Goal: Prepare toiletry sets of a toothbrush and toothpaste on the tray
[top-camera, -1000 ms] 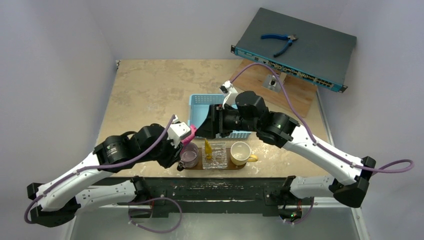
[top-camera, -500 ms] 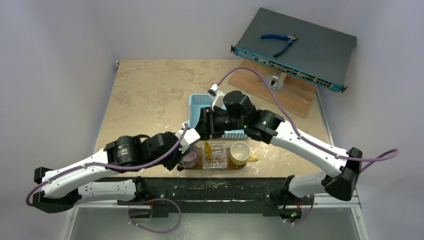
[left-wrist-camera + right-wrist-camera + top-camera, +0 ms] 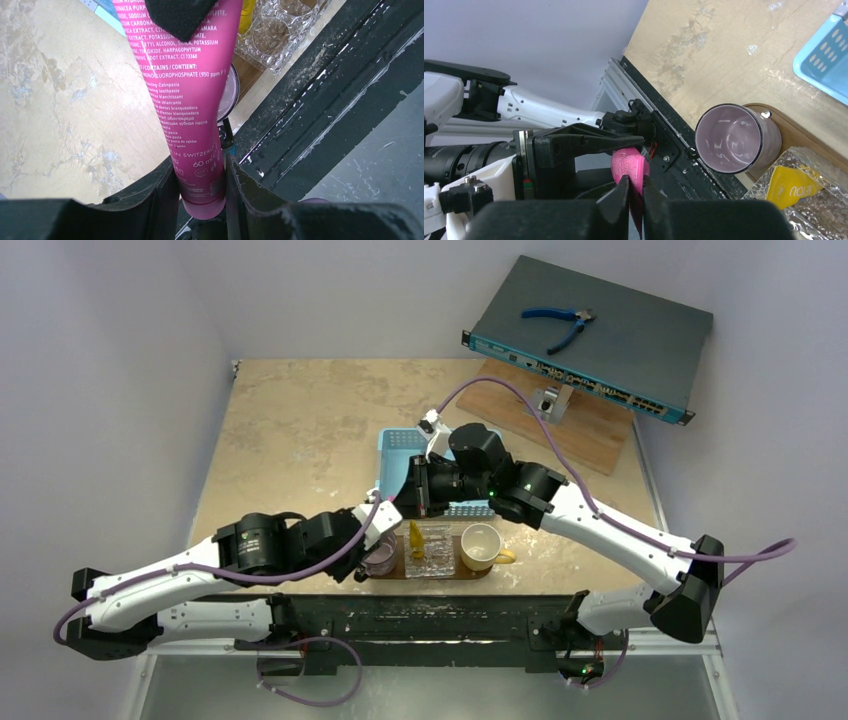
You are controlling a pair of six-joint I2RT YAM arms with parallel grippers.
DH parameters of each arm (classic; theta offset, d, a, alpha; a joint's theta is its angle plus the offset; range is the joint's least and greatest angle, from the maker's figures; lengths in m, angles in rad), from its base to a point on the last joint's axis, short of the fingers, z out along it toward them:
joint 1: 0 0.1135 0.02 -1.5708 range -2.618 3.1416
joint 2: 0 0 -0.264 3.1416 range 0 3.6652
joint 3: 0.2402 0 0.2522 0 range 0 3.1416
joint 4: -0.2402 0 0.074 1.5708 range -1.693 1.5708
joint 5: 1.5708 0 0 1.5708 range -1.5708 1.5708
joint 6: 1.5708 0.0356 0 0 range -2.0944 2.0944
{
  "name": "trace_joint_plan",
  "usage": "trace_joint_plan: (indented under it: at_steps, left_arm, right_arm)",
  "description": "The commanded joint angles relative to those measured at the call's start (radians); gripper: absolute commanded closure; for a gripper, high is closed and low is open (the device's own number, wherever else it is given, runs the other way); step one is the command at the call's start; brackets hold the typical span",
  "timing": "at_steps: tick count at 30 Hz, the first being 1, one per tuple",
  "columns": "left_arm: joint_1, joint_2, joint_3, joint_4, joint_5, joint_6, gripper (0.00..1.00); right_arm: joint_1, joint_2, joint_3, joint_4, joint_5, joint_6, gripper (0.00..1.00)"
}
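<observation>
A pink toothpaste tube (image 3: 190, 100) stands between the fingers of my left gripper (image 3: 202, 170), which is shut on its cap end. My right gripper (image 3: 636, 187) is shut on the tube's flat crimped end (image 3: 628, 165), so both grippers hold the same tube. They meet just above the purple cup (image 3: 378, 555) at the left end of the dark oval tray (image 3: 450, 574). A yellow tube (image 3: 415, 536) stands in a clear glass holder (image 3: 435, 550) on the tray. The toothbrush is out of view.
A cream cup (image 3: 481, 546) sits at the tray's right end. A light-blue mesh basket (image 3: 400, 445) lies behind the grippers. At the back right, a grey network switch (image 3: 600, 330) with blue pliers on it rests over a lighter wooden board (image 3: 590, 435).
My right gripper came left to the tube and closed on its flat end. My left arm shifted slightly right, still holding the tube.
</observation>
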Motion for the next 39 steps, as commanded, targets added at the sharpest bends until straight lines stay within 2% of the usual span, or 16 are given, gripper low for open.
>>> trace_joint_plan:
  at_steps: [1,3,6,9,14,15,16,18,19,31,34,37,39]
  left_arm:
    - [-0.011,-0.019,0.036,0.065,0.002,-0.014,1.0]
    - [-0.011,-0.033,0.033,0.081,0.02,-0.007,1.0]
    - [-0.011,-0.052,0.027,0.104,0.054,0.003,0.8]
    - [-0.011,-0.076,0.019,0.133,0.101,0.012,0.65]
    - [-0.011,-0.11,0.014,0.159,0.143,0.013,0.5]
    - [-0.011,-0.116,0.014,0.165,0.15,0.011,0.45]
    - [-0.011,-0.121,0.014,0.169,0.159,0.008,0.35]
    - [-0.011,-0.127,0.015,0.18,0.178,0.004,0.11]
    - [-0.011,-0.129,0.016,0.183,0.184,0.001,0.07]
    - [0.013,-0.128,0.06,0.207,0.201,-0.024,0.03]
    - [0.072,-0.128,0.069,0.213,0.249,-0.024,0.03]
    - [0.181,-0.133,0.068,0.222,0.335,-0.028,0.03]
    - [0.223,-0.139,0.068,0.225,0.339,-0.028,0.03]
  right_arm:
    - [0.004,-0.035,-0.021,0.083,-0.077,0.008,1.0]
    - [0.004,-0.039,-0.025,0.094,-0.086,0.004,1.0]
    - [0.004,-0.055,-0.03,0.102,-0.079,0.001,1.0]
    - [0.004,-0.078,-0.037,0.109,-0.066,-0.003,1.0]
    - [0.004,-0.118,-0.041,0.092,-0.031,-0.025,1.0]
    - [0.004,-0.126,-0.04,0.087,-0.017,-0.031,1.0]
    - [0.004,-0.134,-0.036,0.073,-0.004,-0.038,1.0]
    - [0.004,-0.146,-0.023,0.034,0.026,-0.059,1.0]
    - [0.004,-0.154,-0.016,0.015,0.039,-0.07,1.0]
    - [0.039,-0.221,0.108,-0.298,0.352,-0.219,1.0]
    - [0.066,-0.233,0.156,-0.364,0.432,-0.238,1.0]
    - [0.088,-0.227,0.203,-0.431,0.5,-0.253,1.0]
    - [0.114,-0.209,0.236,-0.481,0.559,-0.261,1.0]
